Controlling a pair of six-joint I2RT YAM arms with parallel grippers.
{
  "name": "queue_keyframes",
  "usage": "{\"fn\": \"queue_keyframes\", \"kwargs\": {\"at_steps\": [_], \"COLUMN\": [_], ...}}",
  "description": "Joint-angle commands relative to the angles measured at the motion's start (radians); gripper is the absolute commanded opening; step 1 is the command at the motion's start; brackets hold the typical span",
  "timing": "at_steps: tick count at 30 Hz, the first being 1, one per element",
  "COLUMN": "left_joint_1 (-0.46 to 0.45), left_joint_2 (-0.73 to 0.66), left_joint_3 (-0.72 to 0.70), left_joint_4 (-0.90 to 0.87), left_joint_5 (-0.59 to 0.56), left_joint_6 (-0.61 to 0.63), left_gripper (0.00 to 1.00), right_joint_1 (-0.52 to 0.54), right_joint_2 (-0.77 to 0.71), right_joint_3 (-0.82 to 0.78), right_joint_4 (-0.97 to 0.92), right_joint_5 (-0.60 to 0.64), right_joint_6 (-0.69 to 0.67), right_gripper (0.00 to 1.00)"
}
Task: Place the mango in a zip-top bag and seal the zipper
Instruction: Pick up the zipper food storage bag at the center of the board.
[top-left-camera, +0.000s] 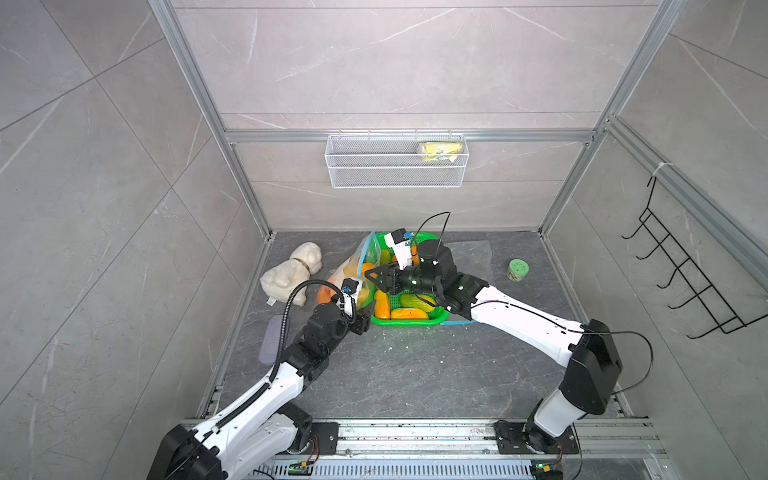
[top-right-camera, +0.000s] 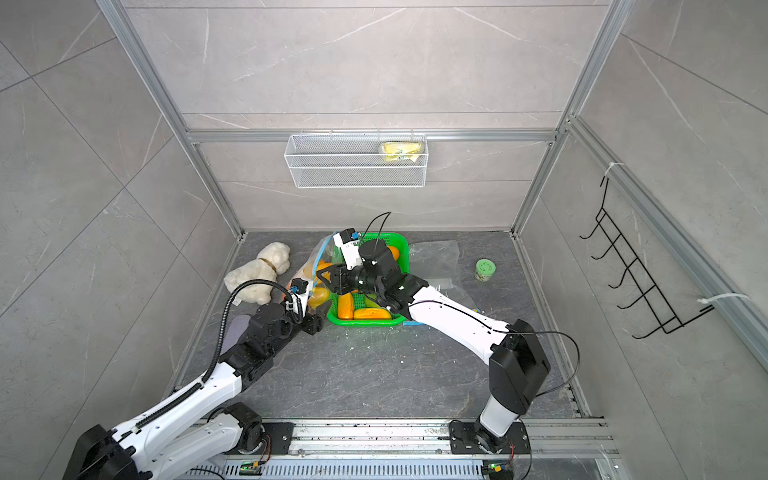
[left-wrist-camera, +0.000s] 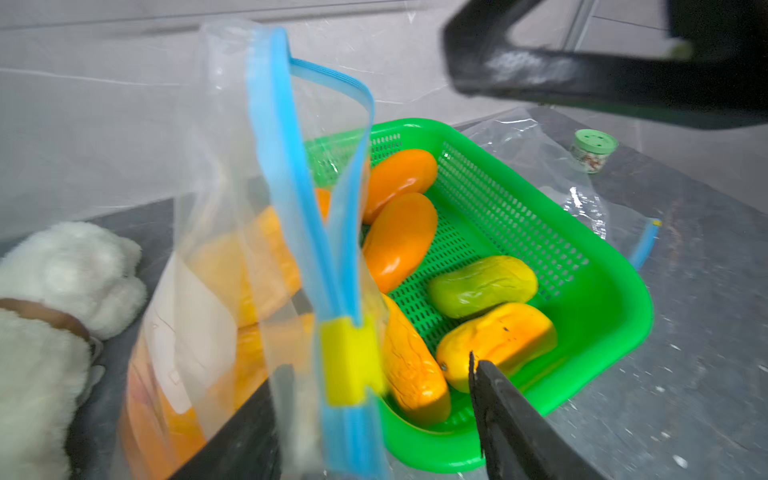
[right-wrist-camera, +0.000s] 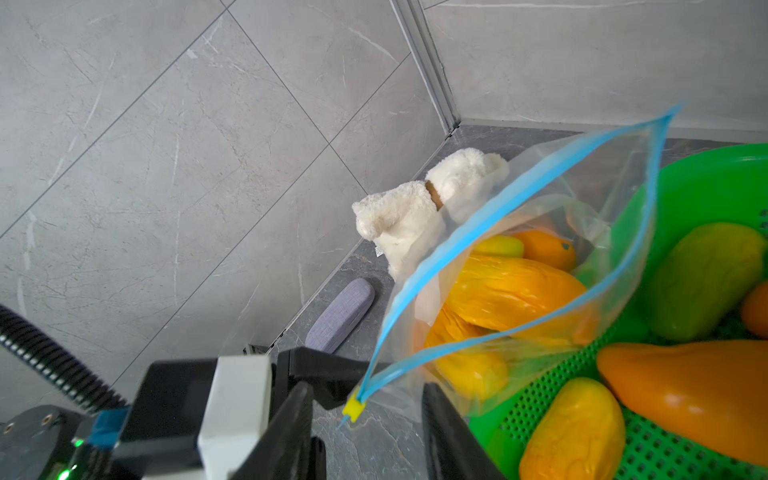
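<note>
**A:** Some mangoes (right-wrist-camera: 511, 291) are in the bag (left-wrist-camera: 216, 166), which leans on the basket (left-wrist-camera: 602, 332) with its mouth gaping. How do we seal it well?

**B:** Pinch the slider (left-wrist-camera: 349, 361) squarely, steady the far end, and pull straight along the track.

**A:** Fingers?

**B:** The left gripper (top-left-camera: 361, 322) is parted around the slider, not pinching. The right gripper (top-left-camera: 371, 277) is parted and empty.

**A:** Arms?

**B:** Left reaches low to the bag's near corner. Right stretches across the basket toward the mouth.
</note>
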Motion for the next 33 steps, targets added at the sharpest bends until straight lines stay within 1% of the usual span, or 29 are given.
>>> {"fn": "queue_keyframes", "kwargs": {"at_steps": [1, 2, 5, 6, 7, 10, 12, 14, 15, 16, 18, 19, 21, 23, 25, 28, 30, 32, 33], "left_joint_1": [-0.014, -0.018, -0.021, -0.022, -0.022, -0.023, -0.024, -0.025, -0.024, -0.024, -0.024, -0.024, -0.025, -0.025, -0.023, -0.018, -0.001, 0.036, 0.069], "left_joint_2": [0.028, 0.036, 0.038, 0.037, 0.038, 0.037, 0.011, -0.03, -0.053, -0.077, -0.113, -0.128, -0.155, -0.173, -0.181, -0.184, -0.178, -0.168, -0.162], "left_joint_3": [0.014, 0.006, -0.031, -0.041, -0.049, -0.05, -0.06, -0.069, -0.069, -0.06, -0.035, -0.018, 0.011, 0.053, 0.107, 0.179, 0.229, 0.271, 0.294], "left_joint_4": [0.217, 0.25, 0.361, 0.394, 0.409, 0.407, 0.409, 0.4, 0.386, 0.355, 0.289, 0.253, 0.182, 0.106, 0.019, -0.097, -0.171, -0.233, -0.269], "left_joint_5": [-0.145, -0.168, -0.192, -0.185, -0.174, -0.139, -0.114, -0.092, -0.084, -0.071, -0.053, -0.035, 0.001, 0.027, 0.053, 0.103, 0.139, 0.204, 0.267], "left_joint_6": [0.105, 0.11, 0.121, 0.122, 0.131, 0.154, 0.162, 0.169, 0.173, 0.182, 0.197, 0.209, 0.231, 0.26, 0.293, 0.363, 0.391, 0.401, 0.408], "left_gripper": [0.64, 0.61, 0.56, 0.55, 0.52, 0.31, 0.21, 0.03, 0.01, 0.0, 0.0, 0.0, 0.0, 0.0, 0.0, 0.0, 0.0, 0.0, 0.0], "right_joint_1": [-0.036, -0.046, -0.078, -0.089, -0.098, -0.117, -0.124, -0.133, -0.134, -0.135, -0.135, -0.136, -0.136, -0.135, -0.135, -0.134, -0.134, -0.135, -0.134], "right_joint_2": [-0.092, -0.111, -0.168, -0.185, -0.2, -0.229, -0.235, -0.236, -0.236, -0.239, -0.238, -0.232, -0.212, -0.189, -0.175, -0.162, -0.149, -0.128, -0.118], "right_joint_3": [-0.062, -0.079, -0.132, -0.146, -0.159, -0.173, -0.164, -0.149, -0.137, -0.131, -0.121, -0.108, -0.075, -0.036, -0.039, -0.075, -0.078, -0.05, -0.038], "right_joint_4": [0.028, 0.026, 0.018, 0.01, 0.006, -0.029, -0.072, -0.115, -0.137, -0.145, -0.152, -0.16, -0.172, -0.183, -0.115, 0.018, 0.098, 0.101, 0.102], "right_joint_5": [-0.007, -0.006, -0.007, -0.008, -0.007, -0.03, -0.05, -0.074, -0.075, -0.081, -0.12, -0.148, -0.162, -0.227, -0.281, -0.377, -0.432, -0.469, -0.492], "right_joint_6": [0.017, 0.017, 0.005, -0.002, -0.01, -0.061, -0.12, -0.202, -0.251, -0.308, -0.42, -0.481, -0.574, -0.698, -0.817, -0.946, -0.965, -0.991, -1.005], "right_gripper": [0.47, 0.47, 0.48, 0.48, 0.48, 0.51, 0.54, 0.56, 0.57, 0.59, 0.65, 0.67, 0.67, 0.69, 0.71, 0.73, 0.73, 0.72, 0.71]}}
